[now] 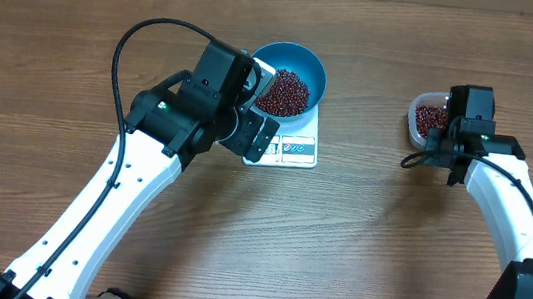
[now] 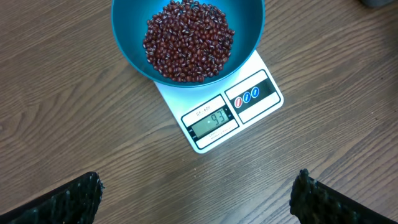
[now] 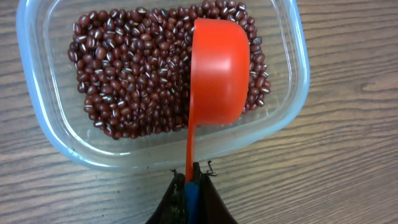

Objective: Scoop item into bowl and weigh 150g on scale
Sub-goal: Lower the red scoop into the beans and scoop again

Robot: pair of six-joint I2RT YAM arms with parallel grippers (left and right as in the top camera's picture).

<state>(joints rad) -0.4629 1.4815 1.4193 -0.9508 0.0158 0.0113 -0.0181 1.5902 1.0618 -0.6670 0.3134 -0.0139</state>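
Note:
The blue bowl point(image 1: 314, 66) sits on the white scale point(image 1: 298, 151) and holds a heap of dark red-brown beans point(image 1: 283, 91). From the left wrist, the bowl point(image 2: 127, 46) with its beans point(image 2: 188, 40) fills the top, and the scale point(image 2: 249, 112) shows a lit display. My left gripper point(image 2: 199, 190) hovers open over bare table in front of the scale, nothing between its fingers point(image 2: 81, 196). My right gripper point(image 3: 191, 182) is shut on the handle of an orange scoop point(image 3: 217, 68), whose cup lies on the beans point(image 3: 130, 81) in the clear tub point(image 3: 59, 146).
The clear tub point(image 1: 417, 121) stands at the right of the wooden table, partly under my right gripper point(image 1: 469, 112). My left gripper point(image 1: 264, 104) and its arm cover the scale's left side. A black cable loops above the left arm.

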